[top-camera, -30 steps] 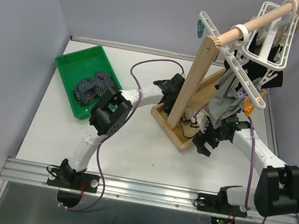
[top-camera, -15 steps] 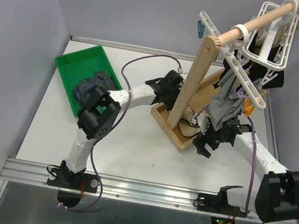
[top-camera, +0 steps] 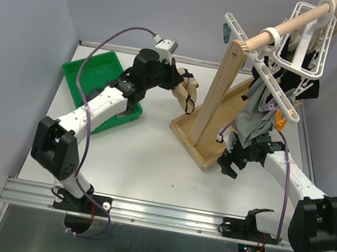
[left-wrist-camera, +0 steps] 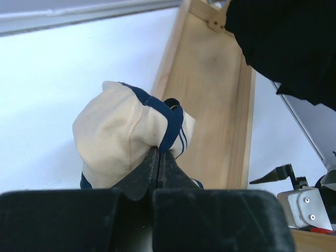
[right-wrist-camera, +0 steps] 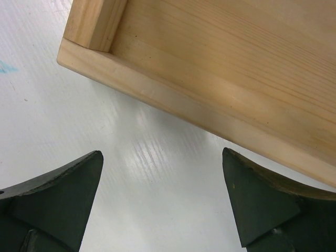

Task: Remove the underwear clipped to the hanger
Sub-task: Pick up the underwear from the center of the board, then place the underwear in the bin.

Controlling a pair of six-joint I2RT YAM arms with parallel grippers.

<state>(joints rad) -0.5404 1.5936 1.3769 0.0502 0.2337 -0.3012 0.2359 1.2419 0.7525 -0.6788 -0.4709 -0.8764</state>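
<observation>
L gripper (left-wrist-camera: 159, 157) swung off rack base (top-camera: 187, 136), clamped on tan underwear (left-wrist-camera: 118, 136); R gripper (right-wrist-camera: 163, 205) agape; next, likely: drop in tray (top-camera: 87, 69) at table's far-left corner

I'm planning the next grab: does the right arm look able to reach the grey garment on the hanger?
Probably yes. The open right gripper sits by the grey garment at its lower end, nothing visibly between them, though it faces the table.
</observation>
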